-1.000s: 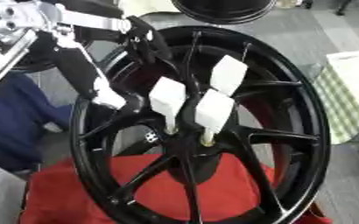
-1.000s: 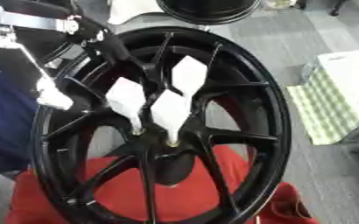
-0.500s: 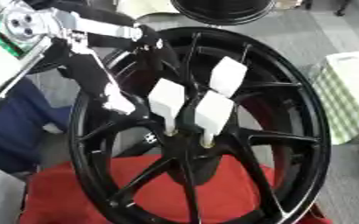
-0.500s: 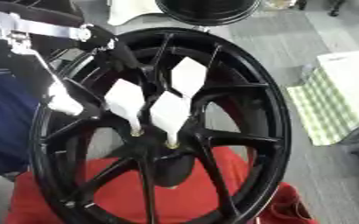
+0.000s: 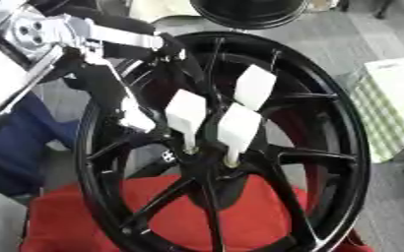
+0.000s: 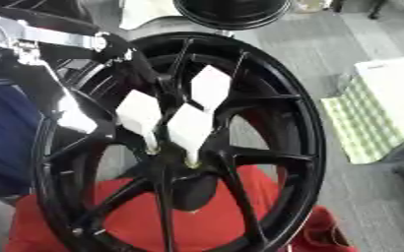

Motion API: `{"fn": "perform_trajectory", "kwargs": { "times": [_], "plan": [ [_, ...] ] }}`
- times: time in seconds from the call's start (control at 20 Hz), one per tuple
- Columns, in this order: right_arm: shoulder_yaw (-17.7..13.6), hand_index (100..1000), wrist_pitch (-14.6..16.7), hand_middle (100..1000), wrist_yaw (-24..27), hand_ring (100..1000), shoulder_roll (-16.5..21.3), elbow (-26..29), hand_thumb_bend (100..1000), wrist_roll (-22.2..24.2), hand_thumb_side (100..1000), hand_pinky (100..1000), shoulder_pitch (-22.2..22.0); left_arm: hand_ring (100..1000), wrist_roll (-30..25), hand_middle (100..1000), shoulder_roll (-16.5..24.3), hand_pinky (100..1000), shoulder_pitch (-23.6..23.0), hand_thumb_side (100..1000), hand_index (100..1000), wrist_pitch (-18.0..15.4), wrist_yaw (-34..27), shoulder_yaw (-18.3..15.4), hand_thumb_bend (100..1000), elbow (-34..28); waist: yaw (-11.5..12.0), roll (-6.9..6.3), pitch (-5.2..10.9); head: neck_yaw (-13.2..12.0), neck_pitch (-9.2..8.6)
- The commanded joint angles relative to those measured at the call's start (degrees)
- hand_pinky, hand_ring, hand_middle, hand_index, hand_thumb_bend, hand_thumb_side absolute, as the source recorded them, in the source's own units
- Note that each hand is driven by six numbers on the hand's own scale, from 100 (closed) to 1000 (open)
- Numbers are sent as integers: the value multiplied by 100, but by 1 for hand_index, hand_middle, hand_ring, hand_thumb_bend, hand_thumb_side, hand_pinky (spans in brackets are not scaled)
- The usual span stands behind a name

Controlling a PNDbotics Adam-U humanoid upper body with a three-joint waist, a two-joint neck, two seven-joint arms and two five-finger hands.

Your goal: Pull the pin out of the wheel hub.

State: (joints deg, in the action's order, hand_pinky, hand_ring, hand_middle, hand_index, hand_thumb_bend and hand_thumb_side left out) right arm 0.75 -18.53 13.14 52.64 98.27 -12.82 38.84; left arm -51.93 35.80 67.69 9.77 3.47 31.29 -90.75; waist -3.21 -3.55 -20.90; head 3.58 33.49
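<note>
left hand (image 5: 128,106) enters from the upper left, black and silver arm links behind it, and lies over the upper-left spokes of the wheel (image 5: 343,147). fingers extend downward, fairly straight, with a pale fingertip (image 5: 138,120) just left of the nearest white block. another dark finger reaches toward the blocks near the top of the spokes. cannot tell whether any finger touches a block or pin; nothing visibly pinched. right hand does not show in either view.

wheel: black, multi-spoke, tilted up toward the camera, fills most of both views. its lower part rests over a red cloth (image 5: 162,216).

hub (image 5: 210,160) sits at the centre where the spokes meet. 3 white cube-shaped blocks stand up from the hub area:
- left block (image 5: 186,112), its stem running down to the hub, pin (image 5: 189,146) pale and thin at its base.
- middle block (image 5: 238,127), lowest and nearest the camera, with its own pale stem (image 5: 231,158) seated in the hub.
- upper block (image 5: 254,87), behind and right of the other 2; its stem is hidden.

all 3 blocks close together, edges nearly touching. visible stems seated in the hub.

surroundings: grey floor (image 6: 326,54) right of the wheel, a green checked pad (image 6: 360,123) with a white box (image 6: 399,86) on it, a second dark wheel (image 6: 231,12) at the top edge, blue fabric (image 5: 12,142) at left.
</note>
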Motion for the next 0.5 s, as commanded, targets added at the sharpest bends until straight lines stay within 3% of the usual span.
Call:
{"fn": "perform_trajectory", "kwargs": {
  "times": [0.05, 0.5],
  "plan": [
    [-75, 700, 22, 603, 53, 652, 118, 33, 100, -74, 680, 739, 89, 838, -3, 848, 71, 799, 113, 193, 878, 10, 36, 9, 482, -23, -12, 28, 117, 65, -122],
    [-317, 700, 134, 604, 262, 654, 236, 93, 100, -482, 665, 739, 248, 841, -3, 850, 92, 804, 114, 189, 860, -63, 192, 57, 475, -42, -11, 36, 153, 64, -51]
  ]
}}
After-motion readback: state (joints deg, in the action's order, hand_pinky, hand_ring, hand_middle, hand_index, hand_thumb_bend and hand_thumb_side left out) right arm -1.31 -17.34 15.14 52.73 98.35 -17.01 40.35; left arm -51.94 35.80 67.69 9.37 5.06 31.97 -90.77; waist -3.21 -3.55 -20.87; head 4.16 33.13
